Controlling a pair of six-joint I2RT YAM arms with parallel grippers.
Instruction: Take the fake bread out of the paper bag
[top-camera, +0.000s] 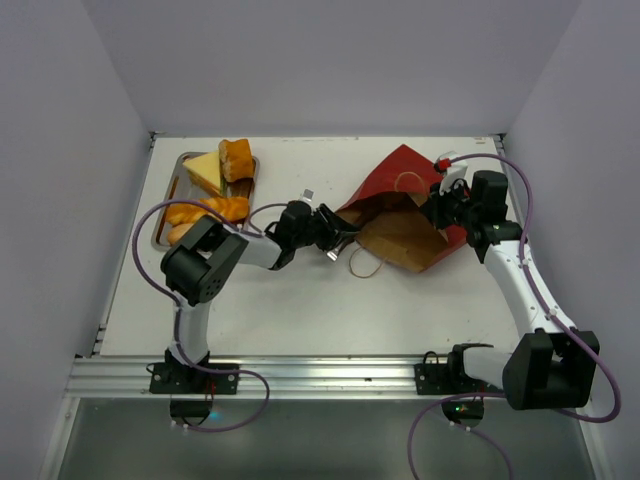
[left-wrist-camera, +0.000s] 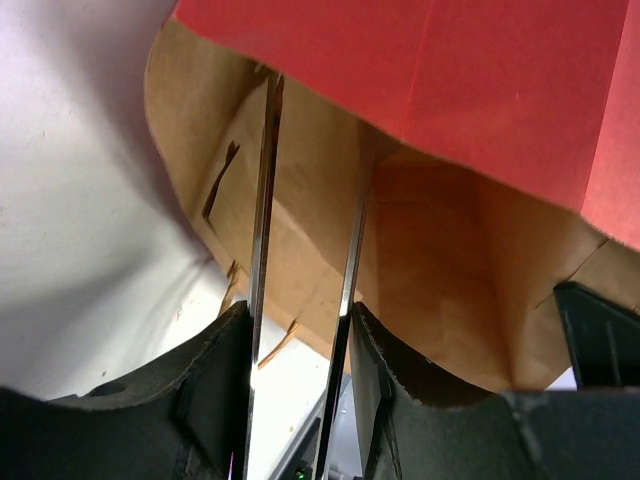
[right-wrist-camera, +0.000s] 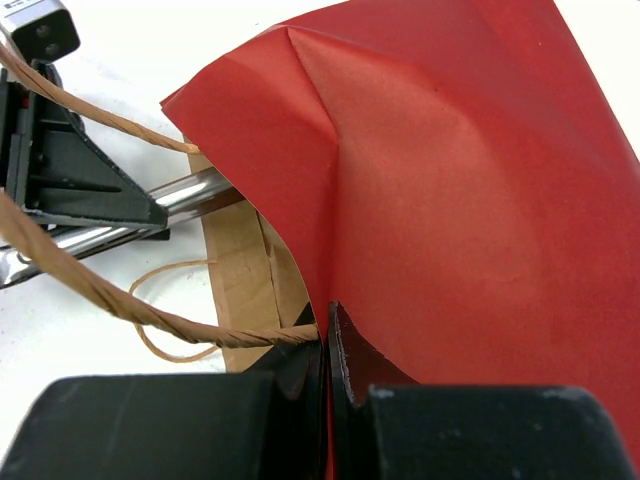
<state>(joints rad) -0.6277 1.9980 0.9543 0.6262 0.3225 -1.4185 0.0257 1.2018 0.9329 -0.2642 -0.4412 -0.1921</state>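
The red paper bag (top-camera: 395, 178) lies on its side at the centre right of the table, with its brown inside facing front-left. My left gripper (top-camera: 335, 238) is open and empty at the bag's mouth. In the left wrist view its fingers (left-wrist-camera: 262, 200) point into the brown inside of the bag (left-wrist-camera: 440, 230), where no bread shows. My right gripper (top-camera: 437, 207) is shut on the bag's red rim (right-wrist-camera: 450, 200), jaws pressed together (right-wrist-camera: 327, 320) beside a string handle (right-wrist-camera: 110, 295). Fake bread pieces (top-camera: 237, 158) lie on a steel tray (top-camera: 185, 157) at the back left.
A loose string handle (top-camera: 365, 262) lies on the table in front of the bag. White walls close off the left, back and right sides. A metal rail (top-camera: 300, 375) runs along the near edge.
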